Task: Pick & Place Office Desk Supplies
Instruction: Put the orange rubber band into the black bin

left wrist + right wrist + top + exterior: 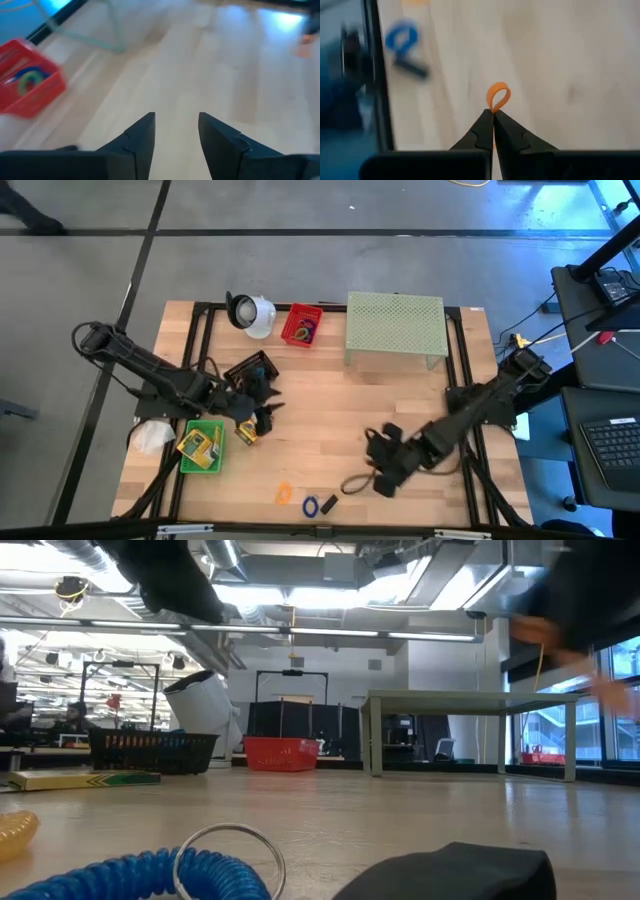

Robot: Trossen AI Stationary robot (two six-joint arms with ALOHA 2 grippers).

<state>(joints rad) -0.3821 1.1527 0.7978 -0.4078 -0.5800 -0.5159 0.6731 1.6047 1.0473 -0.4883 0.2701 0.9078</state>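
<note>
Claw point(493, 114) on my right arm was pinched tight on an orange rubber-band loop point(498, 96), low over the tabletop point(330, 420) near six o'clock. Left claw point(176, 131) stood narrowly parted with nothing between its fingers, at nine o'clock beside the green bin point(203, 448). Red basket point(301, 326) sat at twelve.

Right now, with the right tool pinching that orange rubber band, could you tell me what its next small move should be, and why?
Probably carry it toward the left tool, to hand it over. The right tool is shut on an orange rubber band, whose loop stands clear above the fingertips, and the red basket already holds coloured bands, so it looks like the likely drop spot. The left tool is open and holds nothing.
</note>
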